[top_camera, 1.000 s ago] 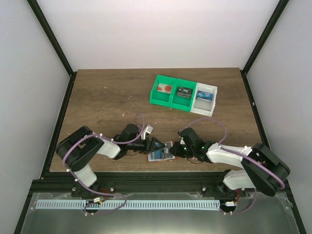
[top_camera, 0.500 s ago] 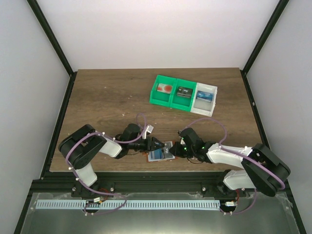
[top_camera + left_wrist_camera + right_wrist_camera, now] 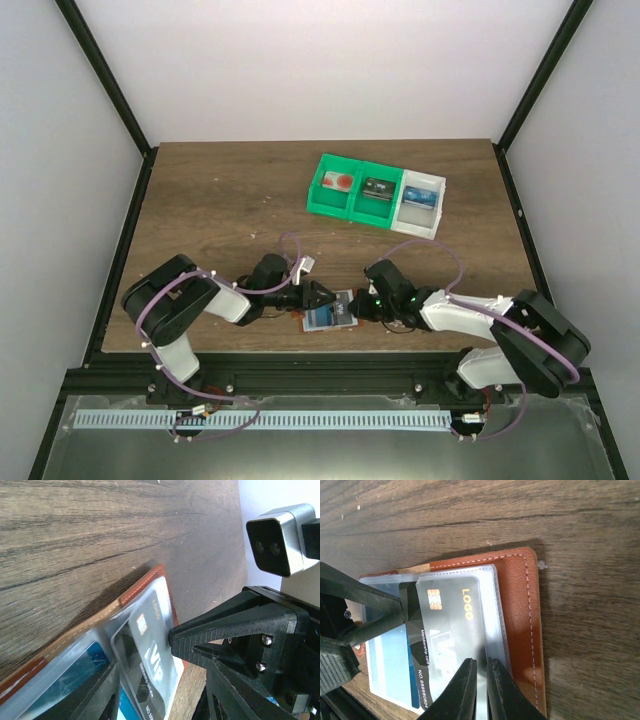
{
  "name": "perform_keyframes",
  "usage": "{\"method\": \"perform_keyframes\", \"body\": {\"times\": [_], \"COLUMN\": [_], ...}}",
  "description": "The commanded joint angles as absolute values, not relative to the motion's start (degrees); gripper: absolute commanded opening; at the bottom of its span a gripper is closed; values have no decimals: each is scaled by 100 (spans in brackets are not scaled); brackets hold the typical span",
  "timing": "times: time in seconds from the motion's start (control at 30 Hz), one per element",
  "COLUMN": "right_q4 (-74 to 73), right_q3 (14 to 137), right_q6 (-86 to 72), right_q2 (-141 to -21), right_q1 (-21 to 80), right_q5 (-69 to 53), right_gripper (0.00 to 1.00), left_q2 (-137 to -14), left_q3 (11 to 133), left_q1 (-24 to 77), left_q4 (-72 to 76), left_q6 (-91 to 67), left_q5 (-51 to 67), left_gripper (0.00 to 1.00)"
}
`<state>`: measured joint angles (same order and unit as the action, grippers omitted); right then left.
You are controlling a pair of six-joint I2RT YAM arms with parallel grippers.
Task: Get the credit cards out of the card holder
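Currently the card holder (image 3: 329, 316) lies open and flat on the table (image 3: 220, 200), at the lower centre of the overhead view, between the 2 arms. Its reddish-brown leather shows as a border around clear plastic sleeves. In the right wrist view a dark card (image 3: 452, 630), with a gold chip and the word LOGO, sits in the sleeve at the centre of the frame, and a blue card (image 3: 390, 665) shows in the sleeve at the lower left.

From the left of the overhead view, the left gripper (image 3: 320, 296) reaches in to the holder's edge. Its jaws stand partly apart: in its own wrist view, the 2 fingers sit low in the frame on either side of the dark card, with a strip of table showing beside 1 of them. In the right wrist view, 1 of its fingers (image 3: 375, 612) points at the dark card's chip end, with the tip at that edge. Whether it presses the card I cannot tell.

At the bottom centre of its own view, the right gripper (image 3: 482, 682) has its jaws almost together, leaving only a thin slit. Its tips rest over the clear sleeve beside the dark card. I cannot tell whether they pinch the plastic or only press on it.

Well apart, at the upper centre of the overhead view, stand 2 joined green bins (image 3: 345, 213) and 1 white bin (image 3: 417, 227) in a row.
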<state>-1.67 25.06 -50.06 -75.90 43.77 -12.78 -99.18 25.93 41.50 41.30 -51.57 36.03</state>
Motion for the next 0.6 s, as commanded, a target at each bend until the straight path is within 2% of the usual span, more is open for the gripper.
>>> {"method": "perform_keyframes", "body": {"times": [0.0, 0.57], "right_q4": [-192, 66], "right_q3": [2548, 2186], "right_q6": [-5063, -5161], "right_q2": [-7871, -7856], "right_q1": [4421, 4421], "right_q5": [-1218, -1342], "right_gripper": [8, 6], "left_q2": [-10112, -10241], "left_q3": [2614, 2623], "left_q1": [4141, 4170], "left_q4": [4127, 4264], "left_q6": [-5027, -5127], "left_q5": [3497, 3553], "left_gripper": [49, 38]}}
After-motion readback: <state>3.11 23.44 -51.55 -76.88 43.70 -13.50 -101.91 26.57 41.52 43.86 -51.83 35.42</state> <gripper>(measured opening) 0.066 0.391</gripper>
